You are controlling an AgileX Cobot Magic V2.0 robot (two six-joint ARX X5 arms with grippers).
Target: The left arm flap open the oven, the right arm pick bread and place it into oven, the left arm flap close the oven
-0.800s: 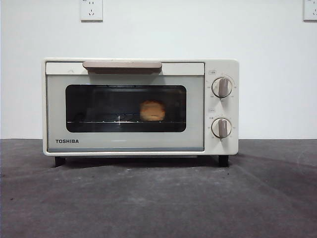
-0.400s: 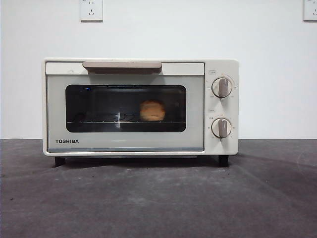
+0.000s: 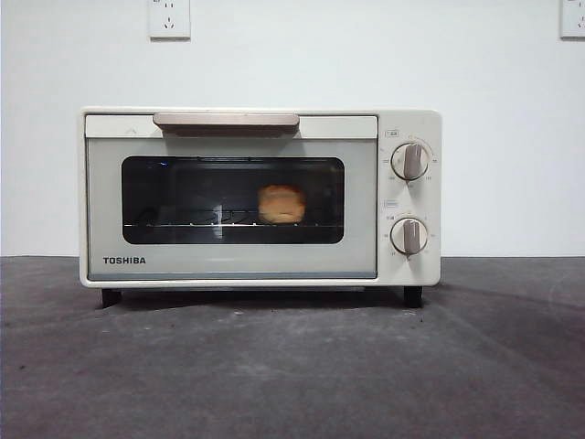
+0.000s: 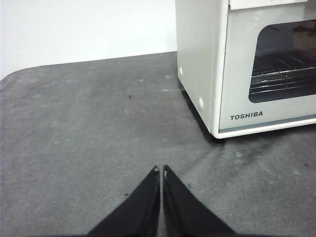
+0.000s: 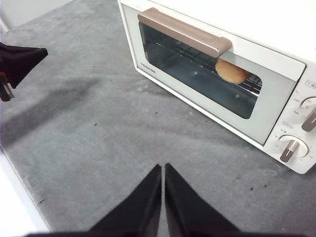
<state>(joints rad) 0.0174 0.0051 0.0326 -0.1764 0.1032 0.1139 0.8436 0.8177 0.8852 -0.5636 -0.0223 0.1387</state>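
With both my left gripper [image 4: 161,170] and right gripper [image 5: 163,167] pinched closed on nothing, the bread [image 3: 281,204], probably light and soft, sits behind the oven [image 3: 260,197] door, whose stiff bar handle [image 3: 226,120] is the grip.

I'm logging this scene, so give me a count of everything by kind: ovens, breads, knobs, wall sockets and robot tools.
Oven: 1
Bread: 1, inside the oven behind the shut door
Knobs: 2
Wall sockets: 2
Tools: 2, left tool, right tool, both shut and empty
Total: 8
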